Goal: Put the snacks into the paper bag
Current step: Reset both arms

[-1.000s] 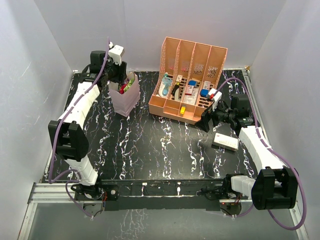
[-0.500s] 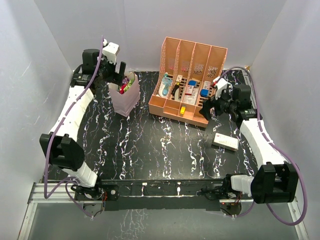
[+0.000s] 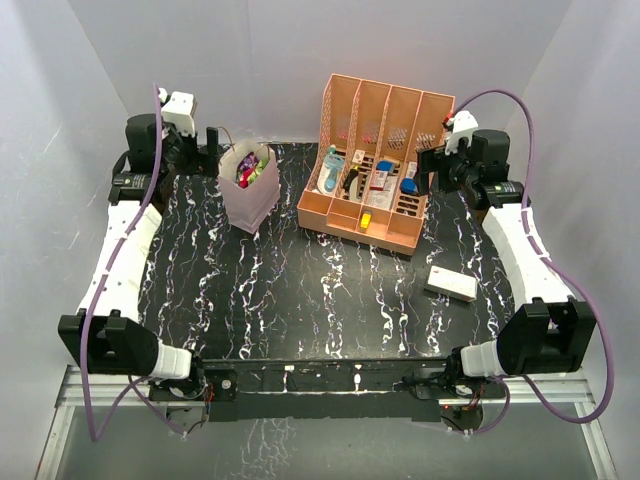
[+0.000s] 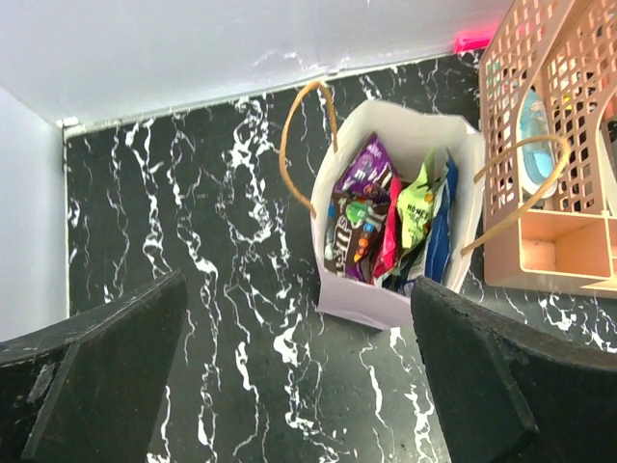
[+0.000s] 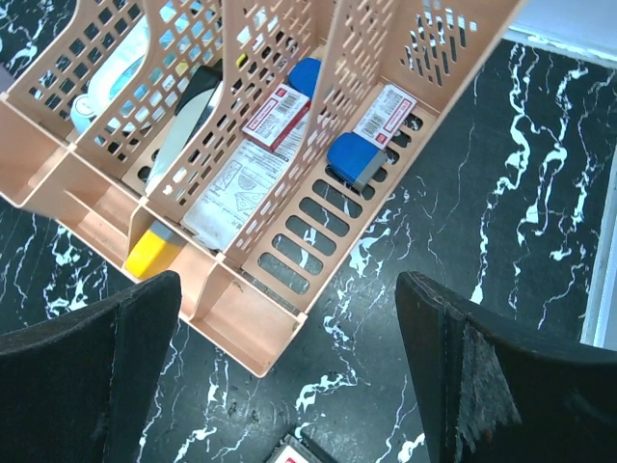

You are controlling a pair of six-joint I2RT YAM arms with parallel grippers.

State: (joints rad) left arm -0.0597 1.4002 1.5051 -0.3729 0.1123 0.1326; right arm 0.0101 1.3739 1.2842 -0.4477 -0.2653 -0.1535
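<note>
The paper bag (image 4: 371,301) was a small container of thin, matte, pale lilac paper with a rectangular mouth and two tan cord handles (image 4: 301,145) looping outward. It stood upright on the black, white-veined table (image 4: 222,251) with its mouth upward, so its long axis was vertical.

The snacks (image 4: 381,217) inside were glossy, crinkled film packets standing on end, packed side by side:
- a purple wrapper (image 4: 364,166)
- a dark brown packet (image 4: 347,236)
- a pink packet (image 4: 389,246)
- a lime-green packet (image 4: 416,203)
- a blue packet (image 4: 440,227)

Their long axes ran roughly parallel to the bag's. Anything lower in the bag was hidden.

The left gripper (image 4: 299,386) was spread fully apart. Its matte black fingers (image 4: 96,376) held and touched nothing. The bag stood below and ahead of this gripper, framed between the two fingers in the wrist view and well apart from both.

The right gripper (image 5: 289,376) was likewise spread wide and empty. Below and ahead of it stood the peach rack (image 5: 241,280) — rigid plastic with slotted walls and four compartments holding cartons and bottles. A white rectangular box (image 3: 450,284) lay flat on the table behind this gripper, toward its arm's base. What appeared to be one corner of the box showed at the lower edge of the right wrist view.
</note>
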